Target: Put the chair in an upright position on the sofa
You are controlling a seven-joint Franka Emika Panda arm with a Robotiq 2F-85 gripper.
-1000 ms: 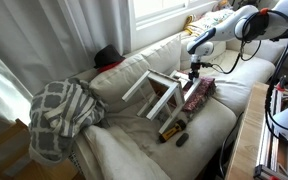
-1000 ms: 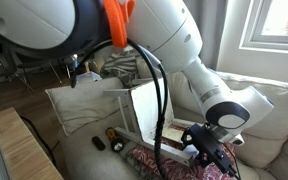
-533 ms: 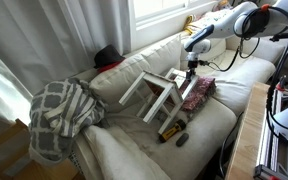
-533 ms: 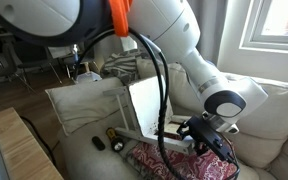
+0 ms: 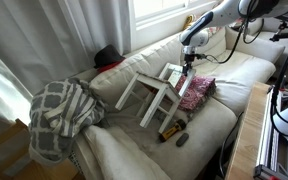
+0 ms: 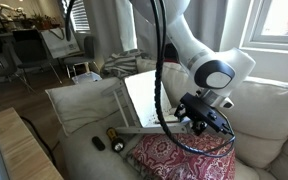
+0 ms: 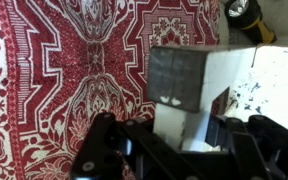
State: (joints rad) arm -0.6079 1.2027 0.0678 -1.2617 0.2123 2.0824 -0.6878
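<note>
Your gripper [image 5: 188,66] is clamped on an edge of the chair [image 5: 152,88]. In the wrist view a white chair [image 7: 189,75] part sits squeezed between the black fingers [image 7: 119,150].

- Chair: over the sofa [image 5: 119,155] seat cushion, tilted and not upright. The legs slant down toward the cushion and the held end is raised.
- In an exterior view the flat white panel of the chair [image 6: 142,98] leans just beside the gripper [image 6: 199,115].
- Red patterned cushion [image 5: 197,92]: directly under the gripper, on the seat. It fills most of the wrist view [image 7: 74,70].
- Yellow-and-black flashlight [image 5: 170,130]: lies on the seat near the front edge, beside the cushion.
- Small dark object [image 5: 181,140]: just beside the flashlight.
- Plaid blanket [image 5: 59,115]: heaped on the far end of the sofa, well apart from the chair.
</note>
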